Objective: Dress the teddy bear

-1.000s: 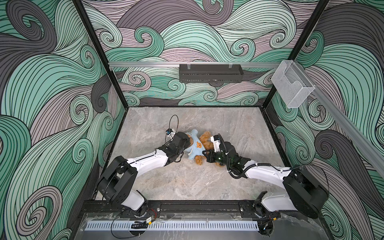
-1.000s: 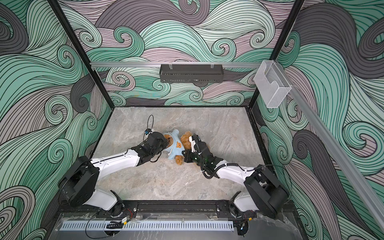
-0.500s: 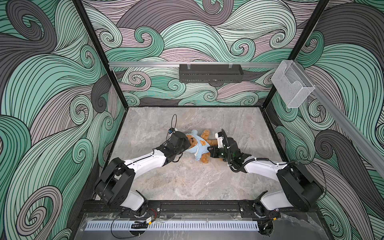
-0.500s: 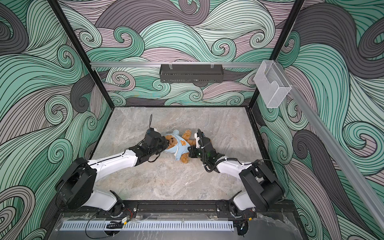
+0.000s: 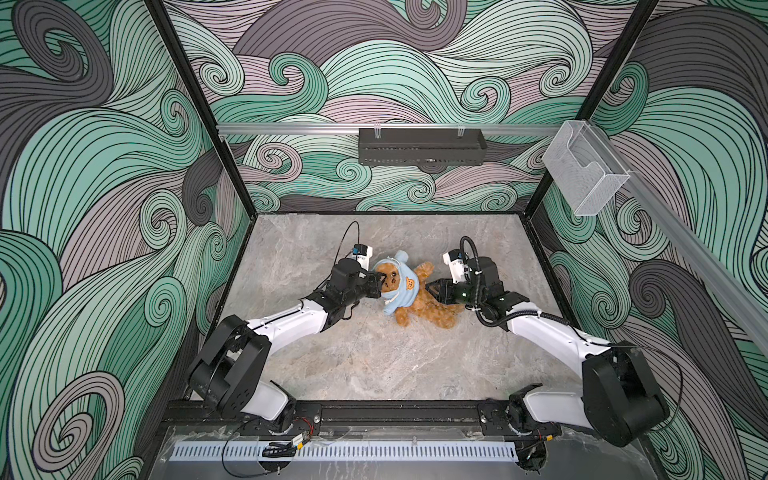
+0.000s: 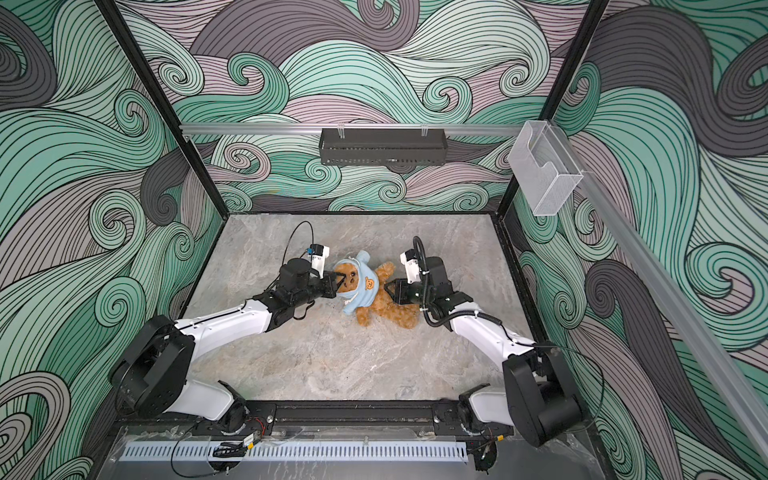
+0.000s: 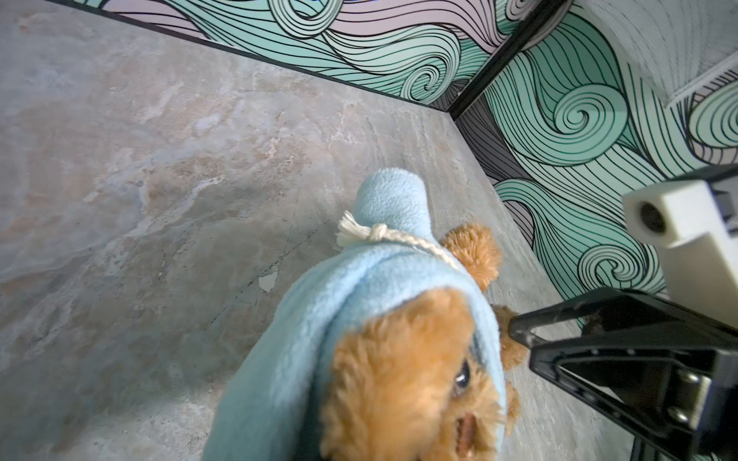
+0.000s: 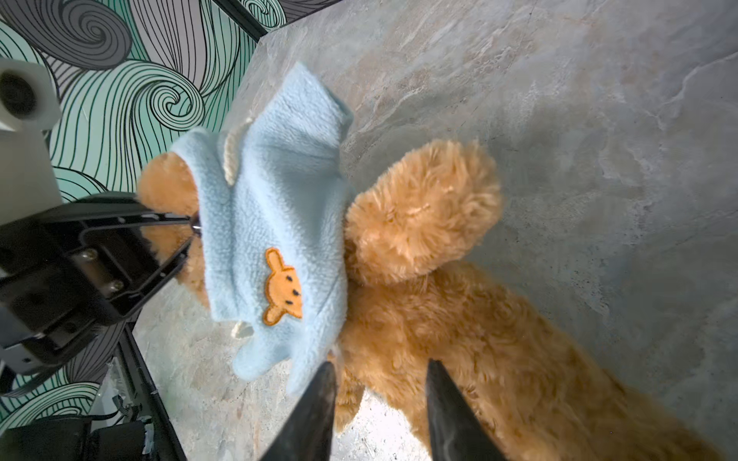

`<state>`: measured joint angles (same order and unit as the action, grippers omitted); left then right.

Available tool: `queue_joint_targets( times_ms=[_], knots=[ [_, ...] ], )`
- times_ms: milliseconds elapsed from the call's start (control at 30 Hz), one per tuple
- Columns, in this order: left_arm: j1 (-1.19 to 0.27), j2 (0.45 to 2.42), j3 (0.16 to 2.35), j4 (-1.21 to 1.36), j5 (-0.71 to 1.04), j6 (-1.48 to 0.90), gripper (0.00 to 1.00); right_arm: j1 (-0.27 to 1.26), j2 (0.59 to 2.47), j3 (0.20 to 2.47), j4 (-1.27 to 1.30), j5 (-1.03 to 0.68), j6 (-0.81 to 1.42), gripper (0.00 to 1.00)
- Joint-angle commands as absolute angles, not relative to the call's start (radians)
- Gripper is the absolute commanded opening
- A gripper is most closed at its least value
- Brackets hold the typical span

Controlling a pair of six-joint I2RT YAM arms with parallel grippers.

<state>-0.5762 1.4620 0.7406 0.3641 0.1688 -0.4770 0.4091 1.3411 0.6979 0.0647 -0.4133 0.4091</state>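
Blue fleece hoodie covers the head of the teddy bear, bunched at its neck; body and arms look bare. It lies on the surface, centrally. The left claw pinches the hood's edge; the right claw gapes, empty.

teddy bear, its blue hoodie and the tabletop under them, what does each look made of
Teddy bear: plush with a shaggy, curly golden-brown pile, likely synthetic. Hoodie: soft light-blue fleece with a nubbly matte nap and a stitched orange bear patch. Tabletop: smooth, grey, veined marble look; real stone or print, cannot tell.
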Motion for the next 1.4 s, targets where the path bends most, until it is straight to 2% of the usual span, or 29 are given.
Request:
queue_joint_targets(
  times_ms=[0,267,333,367,400,500,667,733,867,933,1033,1100,1167,1233,1367],
  knots=[
    [-0.571,1.471,0.763,0.392,0.263,-0.365,0.02,0.416,1.402,0.608,0.166,-0.451,0.518,0.29],
    [-0.572,1.528,0.816,0.236,0.469,-0.196,0.19,0.503,1.488,0.487,0.363,-0.321,0.612,0.18],
    [-0.572,1.539,0.839,0.178,0.503,-0.139,0.16,0.515,1.489,0.470,0.393,-0.307,0.616,0.18],
    [-0.572,1.538,0.846,0.154,0.505,-0.101,0.08,0.516,1.486,0.467,0.400,-0.313,0.610,0.18],
    [-0.572,1.533,0.847,0.146,0.496,-0.069,0.00,0.515,1.478,0.468,0.397,-0.314,0.599,0.19],
    [-0.571,1.490,0.793,0.242,0.451,0.037,0.00,0.494,1.395,0.507,0.295,-0.344,0.512,0.26],
    [-0.569,1.429,0.659,0.583,0.345,0.151,0.00,0.411,1.197,0.665,-0.043,-0.508,0.301,0.40],
    [-0.566,1.428,0.658,0.627,0.370,0.205,0.00,0.384,1.143,0.727,-0.129,-0.577,0.271,0.43],
    [-0.559,1.428,0.672,0.666,0.466,0.266,0.00,0.345,1.131,0.841,-0.214,-0.671,0.306,0.45],
    [-0.557,1.428,0.676,0.666,0.492,0.277,0.00,0.310,1.177,0.906,-0.288,-0.683,0.327,0.41],
    [-0.554,1.430,0.682,0.663,0.517,0.280,0.00,0.244,1.246,0.944,-0.305,-0.784,0.348,0.28],
    [-0.554,1.430,0.687,0.654,0.534,0.283,0.00,0.239,1.272,0.956,-0.321,-0.788,0.312,0.19],
    [-0.554,1.431,0.692,0.647,0.541,0.283,0.00,0.239,1.293,0.960,-0.326,-0.779,0.301,0.14],
    [-0.554,1.429,0.698,0.638,0.546,0.283,0.00,0.240,1.319,0.958,-0.312,-0.787,0.307,0.13],
    [-0.554,1.431,0.709,0.613,0.564,0.291,0.00,0.248,1.378,0.959,-0.234,-0.819,0.351,0.20]
  ],
)
